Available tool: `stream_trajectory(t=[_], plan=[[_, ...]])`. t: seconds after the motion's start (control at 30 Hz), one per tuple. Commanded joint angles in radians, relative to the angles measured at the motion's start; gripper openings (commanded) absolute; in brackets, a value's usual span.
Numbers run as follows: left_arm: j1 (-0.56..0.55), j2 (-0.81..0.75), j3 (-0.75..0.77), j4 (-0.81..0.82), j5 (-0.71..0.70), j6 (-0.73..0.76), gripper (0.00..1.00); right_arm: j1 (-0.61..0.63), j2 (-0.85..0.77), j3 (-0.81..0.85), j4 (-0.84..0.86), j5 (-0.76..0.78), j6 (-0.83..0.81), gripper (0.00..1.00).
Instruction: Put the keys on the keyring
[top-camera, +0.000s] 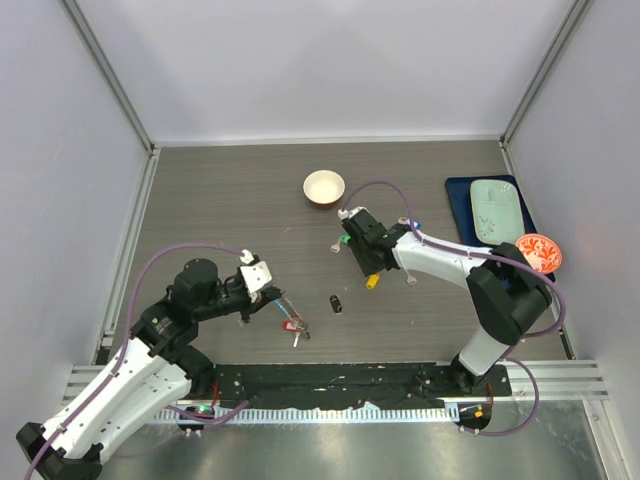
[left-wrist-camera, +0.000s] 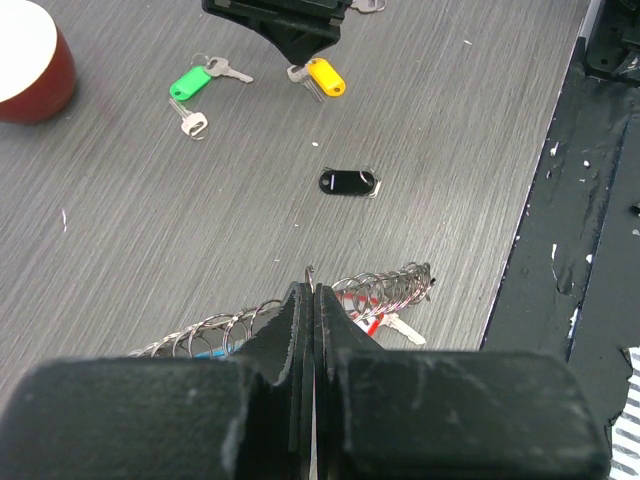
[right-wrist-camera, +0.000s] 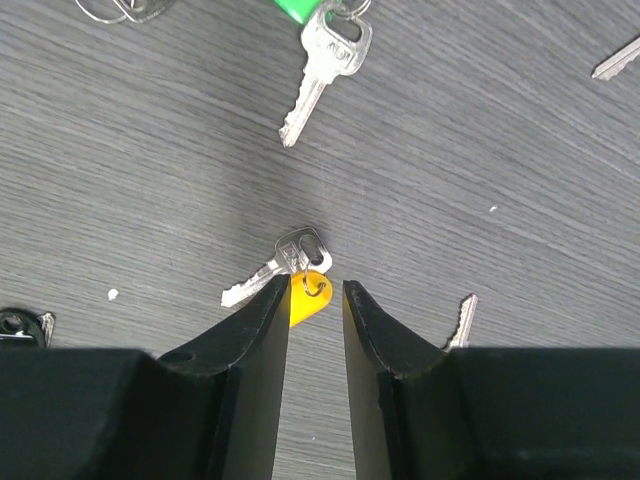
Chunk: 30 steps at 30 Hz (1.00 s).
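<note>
Yellow-tagged key (right-wrist-camera: 298, 248) lies flat on the tabletop (right-wrist-camera: 520, 180) at the tips of my right tool (right-wrist-camera: 316, 292), whose jaws stand part-open astride its tag, gripping nothing. My left tool (left-wrist-camera: 308, 300) is clamped on the keyring (left-wrist-camera: 385, 288). A pinch on the tag alone could let the key swing or skid out. Its long axis lies crosswise, blade pointing left.

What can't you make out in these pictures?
Yellow tag: right wrist view, right gripper covers most; contact unclear.
Keyring: left wrist view, left gripper hides its middle.
Another key: right wrist view, cut off by right edge.
Keyring wire: top view, too thin to trace.
</note>
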Motion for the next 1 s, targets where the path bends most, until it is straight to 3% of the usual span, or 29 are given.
stream_trajectory(t=[0.0, 0.97], plan=[[0.001, -0.015, 0.037, 0.026, -0.009, 0.013, 0.0, 0.0, 0.012, 0.053, -0.055, -0.001, -0.018, 0.34], [0.002, -0.01, 0.034, 0.023, -0.004, 0.01, 0.0, 0.0, 0.098, 0.062, -0.064, 0.016, -0.041, 0.23]])
